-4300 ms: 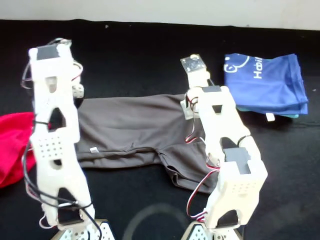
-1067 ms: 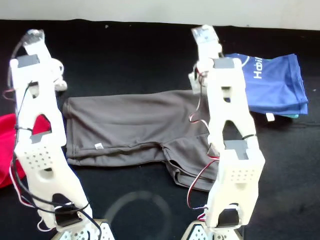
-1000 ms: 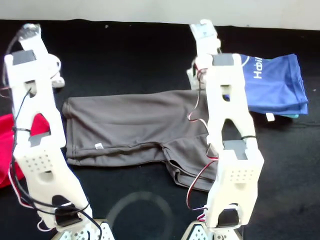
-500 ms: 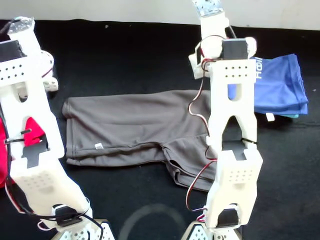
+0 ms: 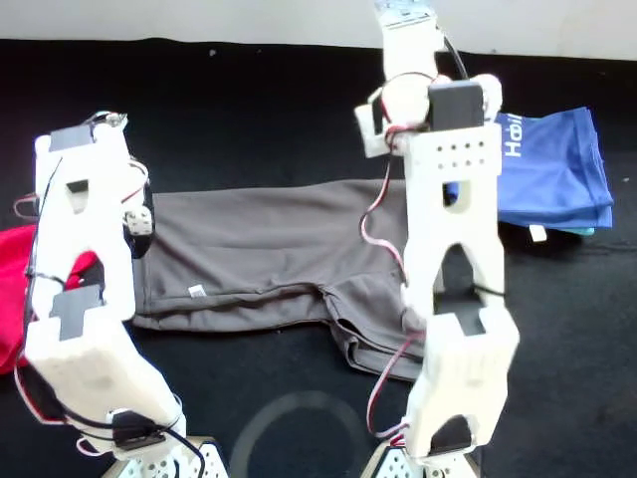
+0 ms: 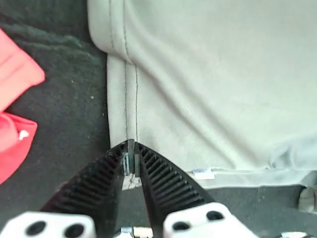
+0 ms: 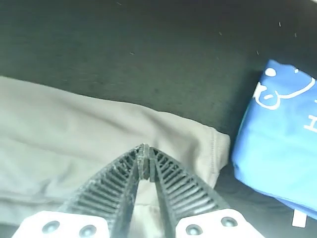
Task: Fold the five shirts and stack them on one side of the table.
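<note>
Hanging over grey shirt [image 5: 259, 249] ends, likely pre-fold | left gripper [image 6: 130, 146] closed, empty | right gripper [image 7: 143, 151] likewise | blue shirt [image 5: 547, 169] stacked aside

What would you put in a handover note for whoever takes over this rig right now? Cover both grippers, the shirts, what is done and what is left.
Left gripper: fingers shut, over the grey shirt at its hem nearest the red shirt.
Right gripper: fingers shut, over the grey shirt's corner nearest the blue shirt.
Done: blue shirt folded on the right side, with a teal edge showing under it.
Left: grey shirt lies spread mid-table, unfinished. Red shirt is crumpled at the left edge. Fold both and stack them on the blue.
</note>
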`<move>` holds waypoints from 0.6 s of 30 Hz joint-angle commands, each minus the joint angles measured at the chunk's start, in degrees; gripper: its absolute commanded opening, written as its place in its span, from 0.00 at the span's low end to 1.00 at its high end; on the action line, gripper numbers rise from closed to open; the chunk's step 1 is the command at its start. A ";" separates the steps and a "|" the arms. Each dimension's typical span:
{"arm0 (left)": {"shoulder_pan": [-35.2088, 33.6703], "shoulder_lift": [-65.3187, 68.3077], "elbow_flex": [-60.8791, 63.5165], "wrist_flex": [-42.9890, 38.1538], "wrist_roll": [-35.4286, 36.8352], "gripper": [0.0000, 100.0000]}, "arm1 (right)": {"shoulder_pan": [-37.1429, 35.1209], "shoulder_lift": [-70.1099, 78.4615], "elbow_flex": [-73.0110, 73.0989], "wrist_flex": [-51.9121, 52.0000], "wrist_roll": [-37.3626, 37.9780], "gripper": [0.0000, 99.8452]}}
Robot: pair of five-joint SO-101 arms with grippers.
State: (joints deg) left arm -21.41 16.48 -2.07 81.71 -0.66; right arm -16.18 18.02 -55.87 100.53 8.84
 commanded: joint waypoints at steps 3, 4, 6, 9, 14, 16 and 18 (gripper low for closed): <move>1.45 -11.03 16.13 -11.25 -4.31 0.01 | -1.10 -17.54 20.62 0.31 -0.70 0.01; 1.45 -12.44 19.65 -13.63 -4.66 0.01 | -1.01 -19.82 24.92 -0.13 -0.53 0.01; 1.45 -14.73 25.27 -17.76 -4.66 0.01 | -1.01 -24.31 34.15 -2.68 -0.44 0.01; 1.45 -17.89 30.99 -20.57 -4.66 0.01 | -1.27 -29.58 50.59 -10.68 -0.35 0.01; 1.45 -20.53 36.97 -21.80 -4.66 0.01 | -1.27 -34.42 78.46 -29.67 -0.26 0.01; 1.45 -20.88 39.34 -23.74 -4.75 0.01 | -1.27 -34.95 86.64 -36.62 -0.26 0.01; 1.45 -21.14 41.27 -24.44 -4.75 0.01 | -1.19 -34.95 92.18 -41.71 -0.26 0.01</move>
State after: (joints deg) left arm -20.97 -2.24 37.49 58.51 -4.97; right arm -17.05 -14.15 27.21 67.21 8.84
